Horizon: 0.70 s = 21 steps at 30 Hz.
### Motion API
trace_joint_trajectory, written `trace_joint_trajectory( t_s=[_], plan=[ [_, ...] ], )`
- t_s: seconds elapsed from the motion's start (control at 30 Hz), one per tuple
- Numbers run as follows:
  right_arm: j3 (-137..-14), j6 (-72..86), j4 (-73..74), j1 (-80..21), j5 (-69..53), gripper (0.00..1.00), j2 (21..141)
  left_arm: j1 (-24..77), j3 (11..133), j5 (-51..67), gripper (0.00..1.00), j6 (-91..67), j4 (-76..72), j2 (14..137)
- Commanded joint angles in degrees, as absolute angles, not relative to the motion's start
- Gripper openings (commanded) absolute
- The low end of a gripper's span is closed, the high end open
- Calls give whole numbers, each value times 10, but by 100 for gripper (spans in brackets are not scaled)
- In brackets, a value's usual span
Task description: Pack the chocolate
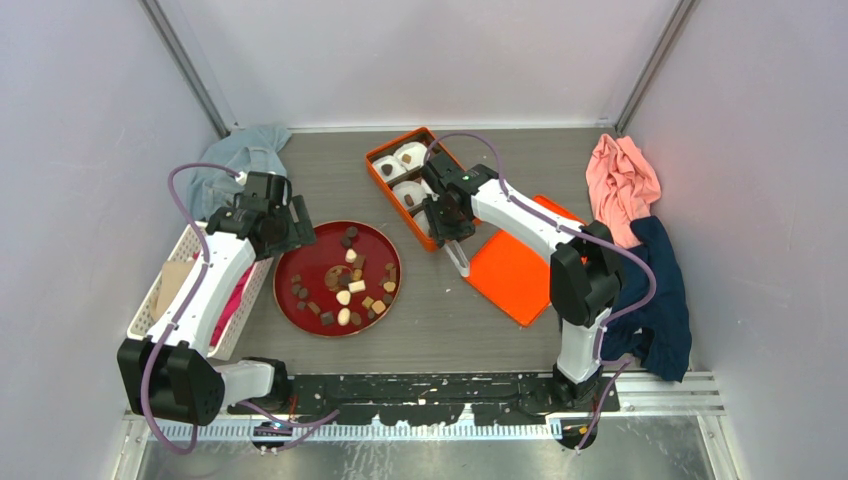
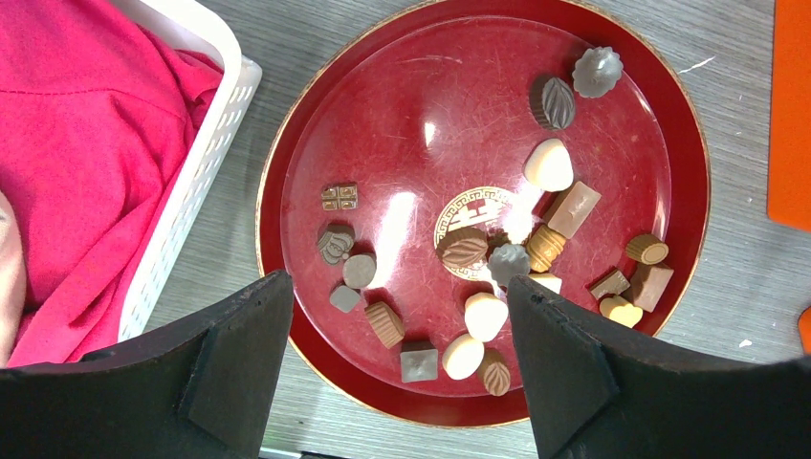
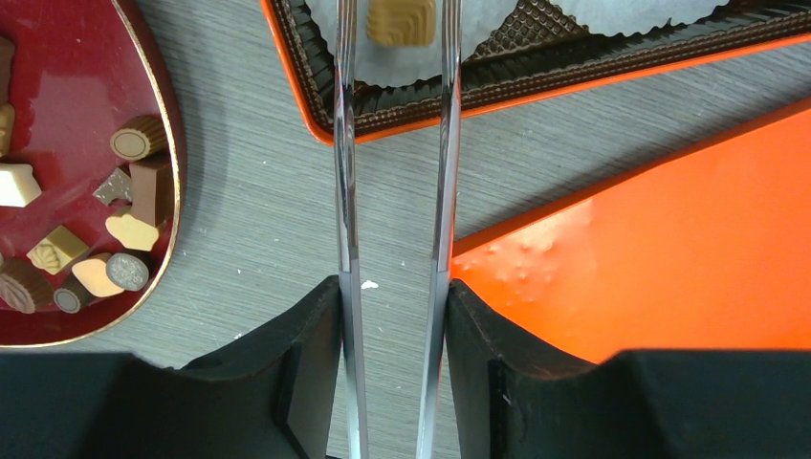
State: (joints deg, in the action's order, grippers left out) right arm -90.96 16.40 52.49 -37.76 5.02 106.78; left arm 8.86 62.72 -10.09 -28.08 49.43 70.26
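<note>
Several small chocolates (image 1: pixel 350 285), dark, caramel and cream, lie on a round red plate (image 1: pixel 300 262). In the left wrist view they (image 2: pixel 486 316) are spread over the plate (image 2: pixel 402 115). My left gripper (image 1: pixel 290 225) hovers open and empty above the plate's left edge (image 2: pixel 399 282). My right gripper (image 1: pixel 450 225) is shut on metal tongs (image 3: pixel 344 191), seen in the right wrist view (image 3: pixel 392 287). A caramel chocolate (image 3: pixel 402 21) sits between the tong tips over a white paper cup in the orange box (image 3: pixel 536 91). I cannot tell if it is pinched.
The orange box (image 1: pixel 385 180) holds white paper cups (image 1: pixel 410 155). Its orange lid (image 1: pixel 515 270) lies to the right. A white basket (image 1: pixel 165 290) with pink cloth (image 2: pixel 86 143) stands at the left. Cloths lie at the back left (image 1: pixel 245 150) and at the right (image 1: pixel 620 180).
</note>
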Motion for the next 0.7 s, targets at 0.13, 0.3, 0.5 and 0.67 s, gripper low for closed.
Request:
trace_joint_trajectory(
  t_s=[0.13,0.3,0.5,0.67],
  plan=[
    [-920,160,517,-377,50,47,1047,87,645,-110,83,-282,475,693],
    [-930,168,522,-379,50,42,1022,86,646,-109,83,-282,475,694],
    [-939,166,531,-410,57,14,973,86,649,-111,83,-280,473,699],
    [-940,160,544,-484,75,1,959,87,655,-120,83,-275,473,701]
  ],
)
